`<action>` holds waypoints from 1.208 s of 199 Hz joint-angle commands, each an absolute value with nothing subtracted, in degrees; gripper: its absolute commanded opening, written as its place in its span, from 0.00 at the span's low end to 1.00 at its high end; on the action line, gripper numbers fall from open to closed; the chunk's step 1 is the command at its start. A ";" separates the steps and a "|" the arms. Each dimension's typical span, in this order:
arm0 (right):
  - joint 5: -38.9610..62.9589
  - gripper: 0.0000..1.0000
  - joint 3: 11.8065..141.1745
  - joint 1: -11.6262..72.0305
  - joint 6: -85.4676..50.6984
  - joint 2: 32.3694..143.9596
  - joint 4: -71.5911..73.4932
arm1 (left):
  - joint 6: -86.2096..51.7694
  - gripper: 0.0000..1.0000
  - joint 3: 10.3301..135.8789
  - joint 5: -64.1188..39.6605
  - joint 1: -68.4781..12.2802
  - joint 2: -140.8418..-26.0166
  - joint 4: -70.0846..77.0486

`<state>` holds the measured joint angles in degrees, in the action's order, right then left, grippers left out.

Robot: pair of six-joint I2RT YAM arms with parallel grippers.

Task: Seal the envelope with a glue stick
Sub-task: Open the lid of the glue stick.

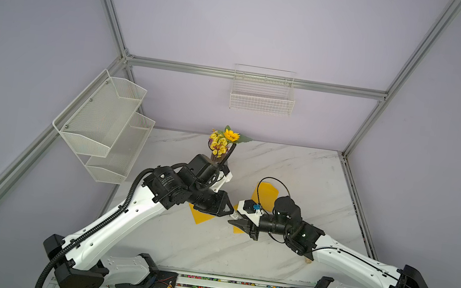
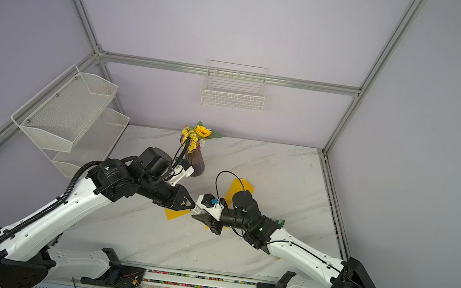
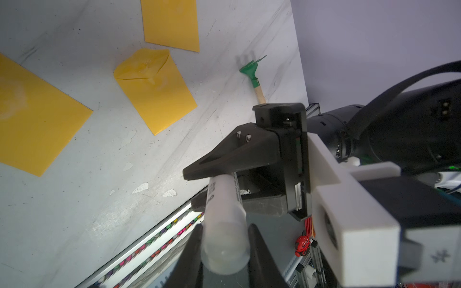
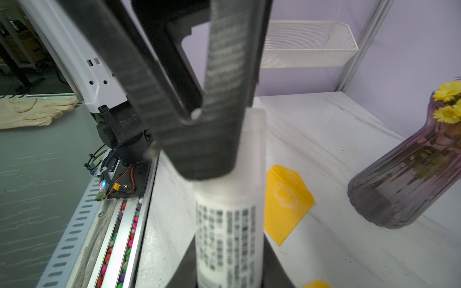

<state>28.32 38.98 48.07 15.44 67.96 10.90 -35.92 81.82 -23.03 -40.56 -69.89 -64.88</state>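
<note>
The white glue stick (image 3: 224, 199) hangs above the marble table (image 1: 295, 172), held from both ends. My left gripper (image 3: 225, 227) is shut on its rounded cap, and my right gripper (image 4: 229, 235) is shut on the body with the dark-printed label (image 4: 227, 224). In both top views the two grippers meet tip to tip at mid-table, left (image 1: 230, 210) and right (image 1: 235, 218), with only a sliver of the stick (image 1: 236, 209) showing. A yellow envelope (image 3: 154, 92) with a creased flap lies flat on the table below.
Two more yellow envelopes (image 3: 172, 22) (image 3: 32, 117) lie nearby. A green rake (image 3: 252, 74) with a wooden handle rests near the right wall. A purple vase of yellow flowers (image 1: 218, 158) stands behind the left arm. A wire basket (image 1: 261, 100) and mesh shelves (image 1: 103, 127) hang on the walls.
</note>
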 commanded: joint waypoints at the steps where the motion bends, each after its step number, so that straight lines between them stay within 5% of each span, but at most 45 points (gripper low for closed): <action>1: 23.34 0.00 36.43 47.64 14.73 67.56 8.17 | -35.24 0.00 82.70 -24.36 -37.97 -66.18 -64.12; 241: 10.02 0.00 34.01 47.68 19.91 62.24 8.68 | -42.02 0.00 69.52 -41.02 -28.21 -62.30 -51.29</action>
